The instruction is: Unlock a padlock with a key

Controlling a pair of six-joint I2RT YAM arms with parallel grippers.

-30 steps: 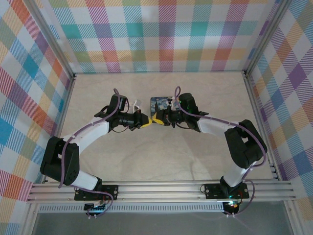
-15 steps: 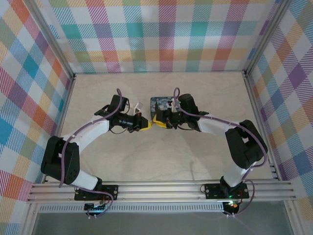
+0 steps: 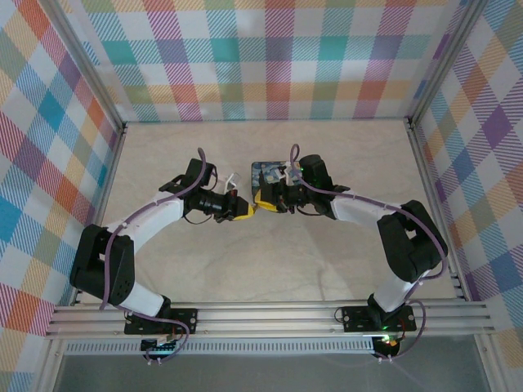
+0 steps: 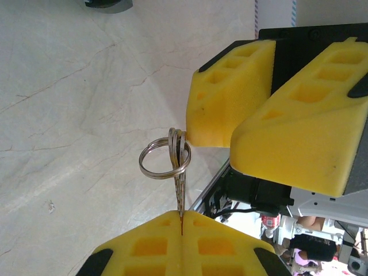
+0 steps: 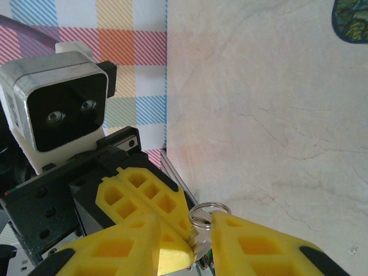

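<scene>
My left gripper [image 3: 243, 208] [image 4: 181, 214] is shut on a thin metal key [image 4: 180, 190], seen edge-on between its yellow foam fingers. The key's head and its steel ring [image 4: 164, 162] stick out past the fingertips. My right gripper [image 3: 260, 200] [image 5: 201, 233] faces it tip to tip and stands open, with the ring [image 5: 210, 211] and the key's head just outside the gap between its fingers [image 4: 230, 98]. One right fingertip touches the ring. The left fingers [image 5: 144, 192] show in the right wrist view, just behind the ring. The padlock is out of view.
A dark-blue painting-print box [image 3: 268, 172] [image 5: 352, 20] lies on the pale marbled tabletop [image 3: 270, 261] just behind the right gripper. Checked walls and aluminium rails [image 3: 114, 163] enclose the table. Bare tabletop stretches in front of both grippers.
Both grippers stay tip to tip at the table's middle. The left gripper has drifted slightly toward the near edge and the right gripper has hardly moved.
</scene>
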